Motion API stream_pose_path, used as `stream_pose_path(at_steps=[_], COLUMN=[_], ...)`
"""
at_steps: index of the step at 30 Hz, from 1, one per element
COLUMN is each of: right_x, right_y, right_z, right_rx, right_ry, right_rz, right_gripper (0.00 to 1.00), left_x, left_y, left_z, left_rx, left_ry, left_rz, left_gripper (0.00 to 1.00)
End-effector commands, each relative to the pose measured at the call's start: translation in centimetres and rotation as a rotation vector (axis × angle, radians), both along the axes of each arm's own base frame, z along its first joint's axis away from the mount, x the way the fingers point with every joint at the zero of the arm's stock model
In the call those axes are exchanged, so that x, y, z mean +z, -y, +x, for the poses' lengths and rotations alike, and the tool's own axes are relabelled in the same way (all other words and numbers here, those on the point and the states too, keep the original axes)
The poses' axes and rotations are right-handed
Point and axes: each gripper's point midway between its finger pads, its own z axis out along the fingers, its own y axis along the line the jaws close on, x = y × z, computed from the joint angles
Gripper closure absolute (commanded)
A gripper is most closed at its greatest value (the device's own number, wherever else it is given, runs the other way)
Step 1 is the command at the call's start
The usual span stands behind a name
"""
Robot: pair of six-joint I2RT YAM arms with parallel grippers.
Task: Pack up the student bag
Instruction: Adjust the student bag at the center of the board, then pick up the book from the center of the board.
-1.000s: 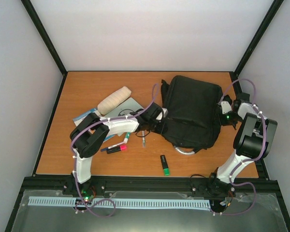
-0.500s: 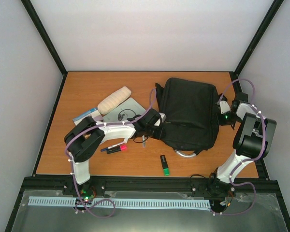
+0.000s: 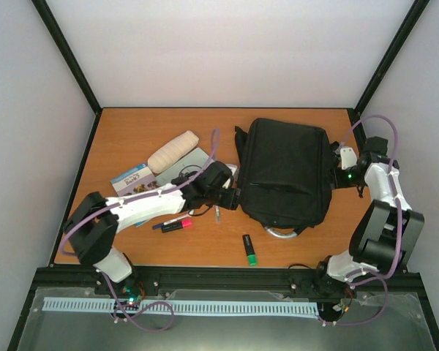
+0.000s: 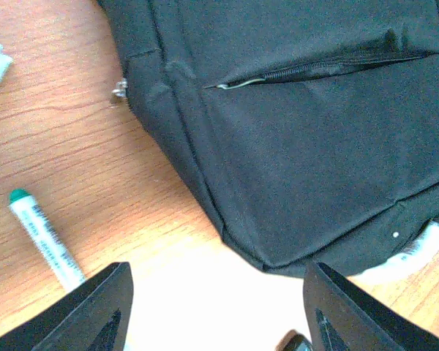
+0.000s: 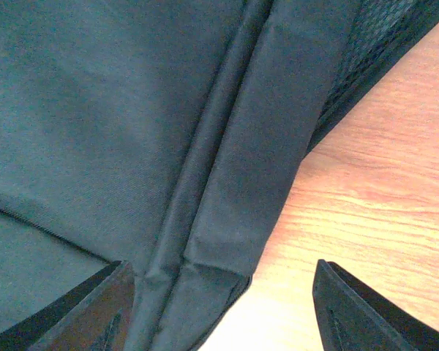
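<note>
The student bag (image 3: 285, 172) is a large black backpack lying flat on the right half of the table, with its grey loop handle (image 3: 278, 232) at the near end. My left gripper (image 3: 233, 197) is open beside the bag's left near corner and holds nothing. In the left wrist view the bag (image 4: 300, 139) shows a front zip pocket (image 4: 314, 69), and the corner lies just ahead of the open gripper (image 4: 216, 314). My right gripper (image 3: 335, 175) is open at the bag's right side. In the right wrist view its jaws (image 5: 219, 311) straddle the bag's edge (image 5: 256, 161) without gripping it.
Left of the bag lie a cream pouch (image 3: 173, 151), a grey notebook (image 3: 197, 162), a small book (image 3: 132, 178), a pink highlighter (image 3: 177, 227), a green-capped marker (image 4: 47, 238) and a pen (image 3: 217, 213). A green highlighter (image 3: 249, 250) lies near the front edge.
Both grippers have opened and let go of the bag, which has settled flat. The left arm has drawn back toward the left, and the right arm has risen.
</note>
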Motion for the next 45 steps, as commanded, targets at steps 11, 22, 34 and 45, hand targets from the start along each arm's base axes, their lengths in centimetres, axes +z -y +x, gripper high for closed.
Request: stream_pose_path(at_steps=[11,22,34,45], right_x=[10.3,9.1,8.5,5.9], right_y=[-10.6,-14.9,-17.9,-16.9], right_z=[-2.3,-6.1,-6.5,-6.2], right_rx=[0.300,0.473,0.480,0.465], right_ry=[0.203,0.203,0.276,0.252], right_rz=[0.094,0.165,0.317,0.243], right_gripper=[0.27,0.30,0.35,0.34], left_x=[3.2,2.7,0.9,0.3], left_y=[-10.0,-18.7,-21.2,-22.5], left_z=[-1.8,0.8,6.3,5.6], left_rx=[0.219,0.506,0.618,0.632], left_ry=[0.152,0.072,-0.034,-0.071], left_rz=[0.107,0.066,0.018,0.110], left_gripper=[0.06,0.01,0.03,0.02])
